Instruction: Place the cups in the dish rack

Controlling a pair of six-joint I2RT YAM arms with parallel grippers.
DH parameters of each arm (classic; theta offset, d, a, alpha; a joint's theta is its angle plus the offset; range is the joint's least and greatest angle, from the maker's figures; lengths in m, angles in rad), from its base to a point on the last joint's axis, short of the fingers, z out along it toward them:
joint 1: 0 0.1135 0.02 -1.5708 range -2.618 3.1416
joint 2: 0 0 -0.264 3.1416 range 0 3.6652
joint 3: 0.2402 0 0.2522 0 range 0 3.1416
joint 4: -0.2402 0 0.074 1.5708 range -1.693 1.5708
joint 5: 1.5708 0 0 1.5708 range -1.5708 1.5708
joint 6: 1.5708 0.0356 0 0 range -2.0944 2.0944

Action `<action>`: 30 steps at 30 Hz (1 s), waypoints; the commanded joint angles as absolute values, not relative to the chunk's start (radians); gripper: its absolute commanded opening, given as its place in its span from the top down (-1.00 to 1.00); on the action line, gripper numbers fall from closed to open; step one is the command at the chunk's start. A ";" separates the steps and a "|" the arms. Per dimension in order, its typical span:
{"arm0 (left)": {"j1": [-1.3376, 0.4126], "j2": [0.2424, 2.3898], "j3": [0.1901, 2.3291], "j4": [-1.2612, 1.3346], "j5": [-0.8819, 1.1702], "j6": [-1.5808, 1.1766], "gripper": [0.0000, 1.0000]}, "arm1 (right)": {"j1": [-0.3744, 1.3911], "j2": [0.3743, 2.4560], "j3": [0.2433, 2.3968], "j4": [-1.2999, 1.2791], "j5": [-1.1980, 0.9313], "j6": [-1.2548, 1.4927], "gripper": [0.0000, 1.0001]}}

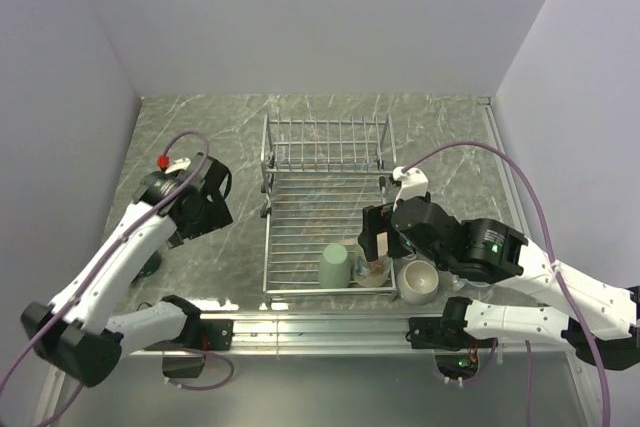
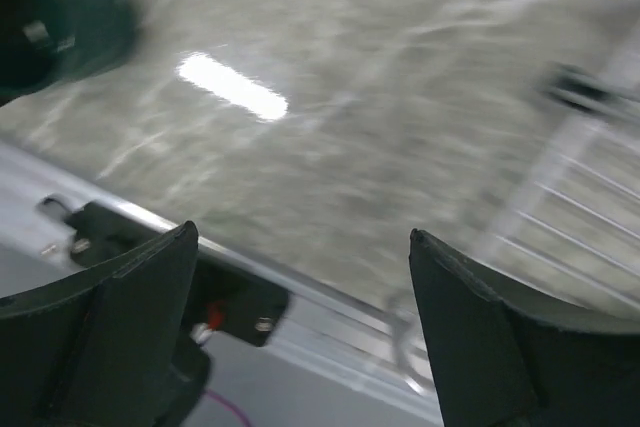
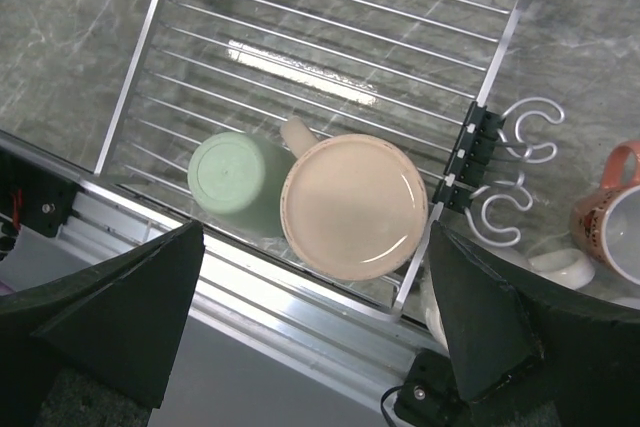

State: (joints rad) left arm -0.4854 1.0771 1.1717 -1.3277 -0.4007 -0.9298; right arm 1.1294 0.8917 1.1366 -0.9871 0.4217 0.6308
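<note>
The silver wire dish rack [image 1: 300, 209] stands mid-table. A light green cup [image 1: 335, 265] sits upside down at its near edge, and a tan cup [image 3: 352, 205] stands touching it in the near right corner. My right gripper [image 3: 315, 287] is open and empty, hovering above the tan cup. A cream-white cup [image 1: 417, 279] and a salmon-red cup [image 3: 610, 217] stand on the table right of the rack. My left gripper [image 2: 300, 247] is open and empty over bare table left of the rack. A dark teal cup [image 2: 60, 22] sits blurred beside it.
An aluminium rail [image 1: 320, 325] runs along the near table edge. White hooks [image 3: 525, 137] hang on the rack's right side. The rack's upright slotted section [image 1: 325, 142] is at the far end. Walls close in the table on three sides.
</note>
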 commanded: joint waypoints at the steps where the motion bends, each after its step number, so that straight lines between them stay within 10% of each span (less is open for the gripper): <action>1: -0.419 1.130 1.149 -1.377 -0.489 -0.934 -0.81 | 1.126 0.906 1.173 -0.950 0.414 0.618 -0.99; 14: 0.125 1.305 1.177 -1.125 -0.376 -0.706 -0.74 | 1.124 0.888 1.190 -0.991 0.367 0.603 -0.99; 30: 0.324 1.365 1.032 -0.971 -0.321 -0.638 -0.75 | 1.126 0.904 1.210 -1.043 0.371 0.574 -0.99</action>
